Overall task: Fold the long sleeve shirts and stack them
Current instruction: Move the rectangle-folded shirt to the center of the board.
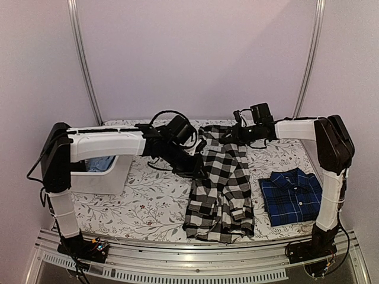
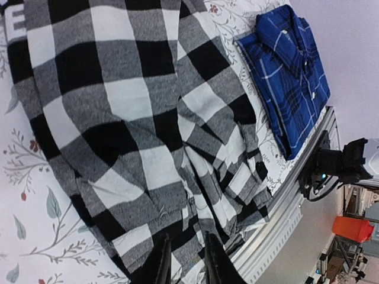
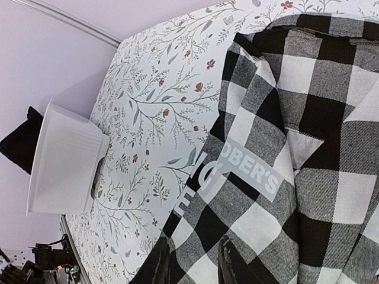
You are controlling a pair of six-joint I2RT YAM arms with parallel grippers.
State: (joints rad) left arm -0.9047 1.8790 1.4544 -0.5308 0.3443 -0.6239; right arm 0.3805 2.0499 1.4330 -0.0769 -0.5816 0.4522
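The black-and-white check long sleeve shirt (image 1: 222, 183) lies in a long narrow strip down the middle of the table, sleeves bunched at its near end. It fills the left wrist view (image 2: 118, 118) and the right wrist view (image 3: 296, 148), where a grey printed label shows. The navy plaid shirt (image 1: 291, 195) (image 2: 290, 77) lies folded at the right. My left gripper (image 1: 200, 167) (image 2: 185, 260) hovers at the check shirt's left edge, its jaws slightly open over the cloth. My right gripper (image 1: 235, 135) (image 3: 192, 263) stands narrowly open over the shirt's far edge.
A white bin (image 1: 103, 174) (image 3: 62, 163) with blue cloth inside stands at the left, under the left arm. The floral tablecloth (image 1: 154, 201) is bare between bin and check shirt. A metal rail (image 1: 189, 260) (image 2: 284, 219) runs along the near edge.
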